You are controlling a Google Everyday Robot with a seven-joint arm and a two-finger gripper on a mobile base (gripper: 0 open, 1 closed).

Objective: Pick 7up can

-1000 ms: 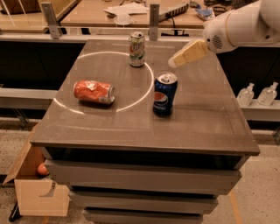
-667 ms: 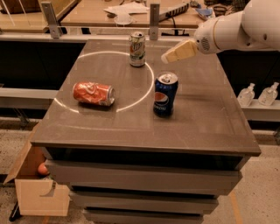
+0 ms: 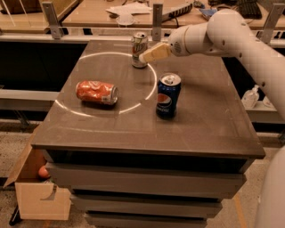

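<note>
The 7up can (image 3: 139,49) stands upright at the back of the dark table (image 3: 209,120), pale silvery body with a silver top. My gripper (image 3: 150,54) comes in from the right on the white arm (image 3: 222,31), and its tan fingertips reach the can's right side, just in front of it. I cannot see whether it touches the can. A dark blue Pepsi can (image 3: 168,95) stands upright nearer the front. A dented orange-red can (image 3: 97,92) lies on its side at the left.
A white circle (image 3: 89,58) of light shows on the tabletop by the cans. A wooden desk with papers (image 3: 129,9) runs behind the table. An open cardboard box (image 3: 38,187) sits on the floor at the front left. A bottle (image 3: 251,95) stands at the right.
My gripper and arm have moved left across the back of the table, from right of the Pepsi can to right beside the 7up can. The cans have not moved.
</note>
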